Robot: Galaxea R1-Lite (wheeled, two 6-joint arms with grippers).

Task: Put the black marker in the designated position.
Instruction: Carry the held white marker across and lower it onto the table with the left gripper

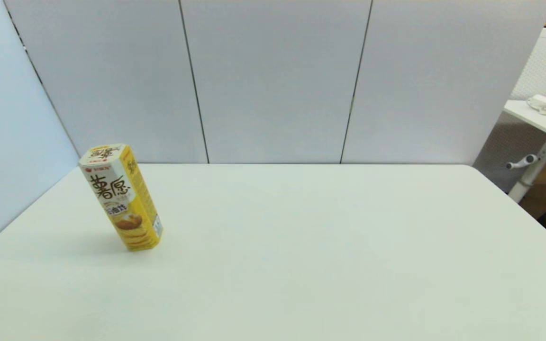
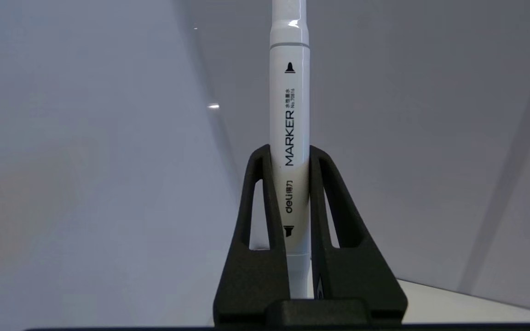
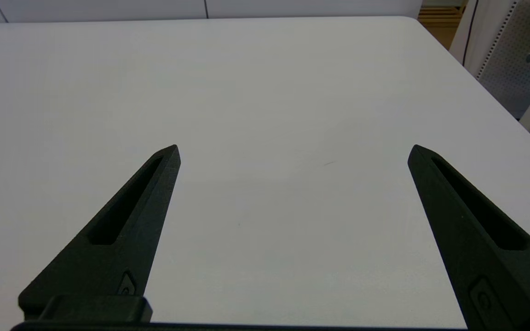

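The only container here is the yellow snack box (image 1: 120, 196), a tall hexagonal carton with Chinese lettering and a picture of crisps. It stands on end, closed, so what it holds cannot be seen. It sits on the white table (image 1: 301, 246), towards the table's back left corner, and leans a little in the head view.

The black marker (image 2: 290, 115) is nowhere near the box on the tabletop; it is off the surface, clamped in the left gripper (image 2: 290, 154). The two black fingers (image 2: 256, 220) press against either side of the white barrel, with the barrel running lengthwise along them and sticking out well past the fingertips. The print on it reads "MARKER" and "deli". Behind it is plain grey wall panelling, with just a sliver of the table edge low down beside the gripper. Neither this arm nor the marker shows in the head view.

The right gripper (image 3: 292, 154) hangs above the bare table with its jaws spread wide and nothing between them. Its fingers (image 3: 122, 230) point towards the far edge of the table, on the side away from the snack box.

The tabletop is plain white with rounded corners. Behind the box, pale wall panels (image 1: 273, 80) with thin dark seams close off the back of the table. Past the table's far right corner stands a second white desk (image 1: 536, 118) with a cable and a shallow dish on it, its white leg showing below.
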